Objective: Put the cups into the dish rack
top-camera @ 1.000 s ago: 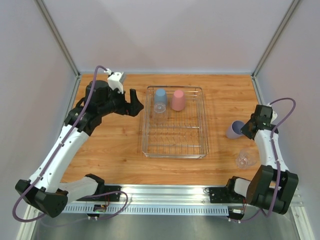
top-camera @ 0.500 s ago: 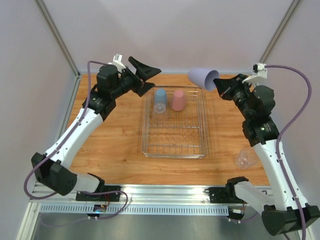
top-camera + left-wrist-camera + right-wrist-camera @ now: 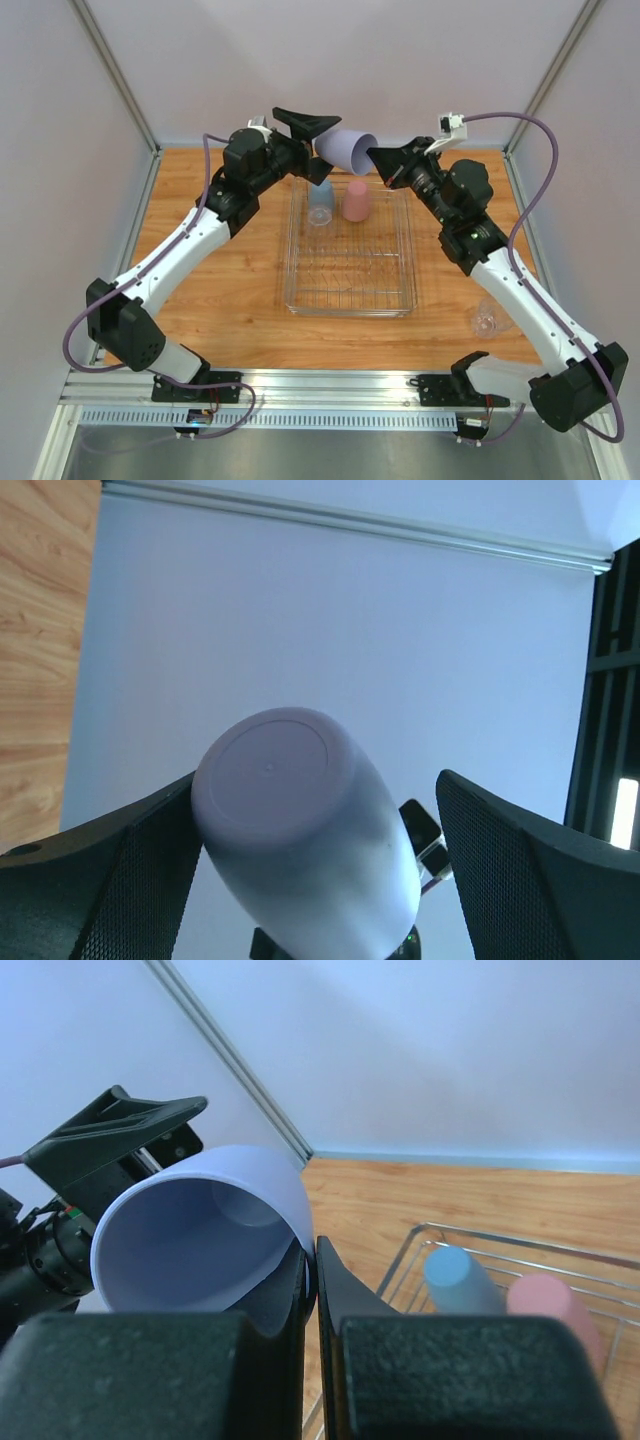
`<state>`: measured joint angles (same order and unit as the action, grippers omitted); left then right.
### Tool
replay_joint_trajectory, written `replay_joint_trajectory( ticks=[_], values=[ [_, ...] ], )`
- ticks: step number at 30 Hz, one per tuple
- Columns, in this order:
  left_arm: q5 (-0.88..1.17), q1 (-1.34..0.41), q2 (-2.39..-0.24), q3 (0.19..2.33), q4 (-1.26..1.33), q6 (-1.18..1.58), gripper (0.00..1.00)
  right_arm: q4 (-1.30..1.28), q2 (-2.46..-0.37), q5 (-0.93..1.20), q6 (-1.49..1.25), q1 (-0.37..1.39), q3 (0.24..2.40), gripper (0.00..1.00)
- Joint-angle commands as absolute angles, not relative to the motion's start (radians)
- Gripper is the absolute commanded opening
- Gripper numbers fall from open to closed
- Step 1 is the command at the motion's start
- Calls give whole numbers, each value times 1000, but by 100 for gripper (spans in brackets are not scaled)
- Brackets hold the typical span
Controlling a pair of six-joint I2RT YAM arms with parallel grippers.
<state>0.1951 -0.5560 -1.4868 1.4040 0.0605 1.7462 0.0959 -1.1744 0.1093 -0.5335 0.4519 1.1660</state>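
My right gripper (image 3: 376, 160) is shut on the rim of the lavender cup (image 3: 346, 149) and holds it tilted in the air above the far end of the dish rack (image 3: 410, 262). One right finger is inside the cup (image 3: 200, 1245), the other outside, with the gripper (image 3: 312, 1260) pinching the wall. My left gripper (image 3: 324, 146) is open, its jaws either side of the cup's closed base (image 3: 300, 830). The base rests against the left finger (image 3: 110, 880); the other finger (image 3: 540, 880) stands apart. A blue cup (image 3: 320, 192) and a pink cup (image 3: 356, 200) stand upside down in the rack.
A clear cup (image 3: 490, 318) lies on the wooden table at the right, near my right arm's lower link. The rack's near half holds only bare wire. Grey walls with metal posts close in the back and sides.
Both arms have risen and swung inward over the rack's far end. The right gripper lifted the lavender cup off the table at the right and carried it left, and the open left gripper met its base.
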Motion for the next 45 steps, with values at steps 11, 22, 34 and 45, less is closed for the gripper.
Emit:
replay_joint_trajectory(
  ticks=[11, 22, 34, 45],
  values=[
    [58, -571, -1467, 1465, 74, 1773, 71, 268, -1184, 35, -492, 526, 1175, 1],
    [6, -600, -1463, 1506, 32, 1718, 90, 207, -1226, -72, -434, 558, 1219, 0],
    [-26, -600, -1483, 1509, 31, 1710, 54, 199, -1238, -60, -394, 591, 1229, 8],
    [-98, -549, -1468, 1502, 46, 1353, 48, -360, -1063, -132, -422, 499, 1338, 86]
  ],
)
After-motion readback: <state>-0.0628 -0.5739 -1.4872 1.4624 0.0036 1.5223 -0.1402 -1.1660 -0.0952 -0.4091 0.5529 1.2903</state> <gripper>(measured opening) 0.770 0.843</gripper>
